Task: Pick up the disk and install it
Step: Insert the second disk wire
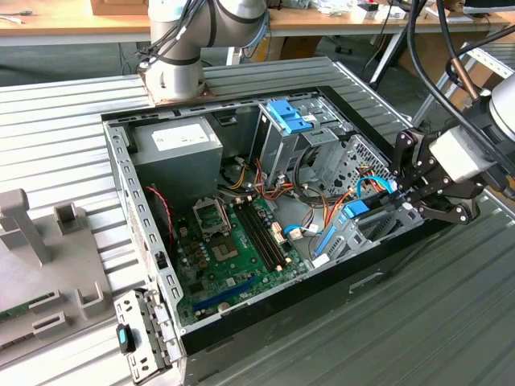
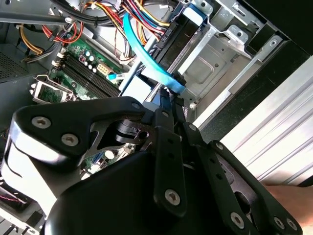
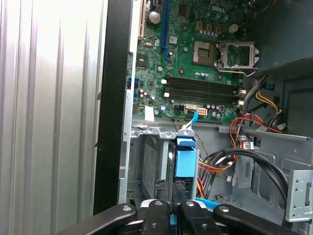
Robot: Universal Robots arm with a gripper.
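The disk (image 1: 354,211) stands on edge in the low drive bay at the corner of the open computer case (image 1: 121,185) on the exterior view's right. Its blue carrier rail (image 3: 185,164) and grey side show in the first wrist view. My gripper (image 1: 396,203) reaches in over the case wall from the right. Its black fingers (image 3: 157,213) sit close together on the disk's near end, shut on it. In the second wrist view the gripper (image 2: 166,105) points down into the bay beside a light blue flat cable (image 2: 146,58).
A green motherboard (image 1: 233,233) covers the case floor. The grey power-supply box (image 1: 177,141) and a tall metal cage with a blue latch (image 1: 290,121) stand at the back, with loose cables (image 1: 310,197) between. The arm's base (image 1: 173,72) is behind the case, grey fixtures (image 1: 32,241) to the left.
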